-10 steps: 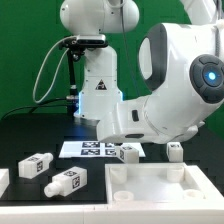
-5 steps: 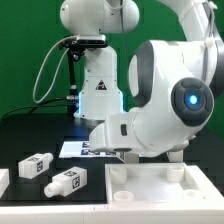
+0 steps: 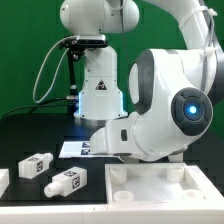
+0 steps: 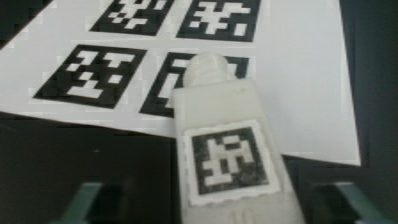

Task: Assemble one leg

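Observation:
In the wrist view a white leg point(image 4: 222, 140) lies partly on the marker board point(image 4: 39, 62), its narrower stub end over the tags and a fiducial tag on its upper face. My gripper point(image 4: 217, 205) is open, one finger on each side of the leg's thick end, apart from it. In the exterior view the gripper and this leg are hidden behind the arm's wrist point(image 3: 165, 110). Two more legs point(image 3: 38, 165) point(image 3: 68, 182) lie on the black table at the exterior view's left.
The large flat white square part with raised edges point(image 3: 150, 190) lies at the front, toward the exterior view's right. A strip of the marker board point(image 3: 72, 148) shows beside the arm. The robot base point(image 3: 98, 90) stands behind it.
The arm has swung lower and toward the exterior view's left, now covering the marker board, the leg on it and the leg that stood at the right.

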`<state>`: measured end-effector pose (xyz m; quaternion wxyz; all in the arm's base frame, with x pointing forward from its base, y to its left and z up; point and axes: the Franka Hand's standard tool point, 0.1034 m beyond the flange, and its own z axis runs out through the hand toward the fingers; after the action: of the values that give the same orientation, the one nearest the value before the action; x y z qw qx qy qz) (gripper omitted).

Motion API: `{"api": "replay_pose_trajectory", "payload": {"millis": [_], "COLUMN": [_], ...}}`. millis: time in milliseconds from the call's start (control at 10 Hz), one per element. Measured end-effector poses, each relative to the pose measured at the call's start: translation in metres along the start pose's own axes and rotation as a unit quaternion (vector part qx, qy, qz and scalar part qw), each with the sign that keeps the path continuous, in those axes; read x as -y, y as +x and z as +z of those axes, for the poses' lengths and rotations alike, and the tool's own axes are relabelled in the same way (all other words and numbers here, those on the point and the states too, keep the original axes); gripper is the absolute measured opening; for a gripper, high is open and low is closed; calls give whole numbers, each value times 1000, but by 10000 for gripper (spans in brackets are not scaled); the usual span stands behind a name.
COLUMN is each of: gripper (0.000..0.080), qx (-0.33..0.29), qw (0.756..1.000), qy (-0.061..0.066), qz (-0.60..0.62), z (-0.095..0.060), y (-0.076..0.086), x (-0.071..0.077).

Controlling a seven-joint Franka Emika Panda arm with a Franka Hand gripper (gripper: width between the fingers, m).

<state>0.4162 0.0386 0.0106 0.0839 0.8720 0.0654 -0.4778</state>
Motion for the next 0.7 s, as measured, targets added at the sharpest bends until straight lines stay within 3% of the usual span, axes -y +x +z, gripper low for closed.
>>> {"api": "replay_pose_trajectory", "payload": {"millis": [100, 300, 400, 500, 700], "gripper": [284, 284, 284, 284, 284], "qx": [0, 0, 17, 11, -21], "qw": [1000, 1000, 999, 998, 998], "qy": [0, 2, 32, 57, 64], "qz": [0, -1, -13, -8, -8], "z": [0, -3, -22, -53, -95], "y": [0, -1, -15, -23, -33], "x": [0, 0, 2, 0, -8]}}
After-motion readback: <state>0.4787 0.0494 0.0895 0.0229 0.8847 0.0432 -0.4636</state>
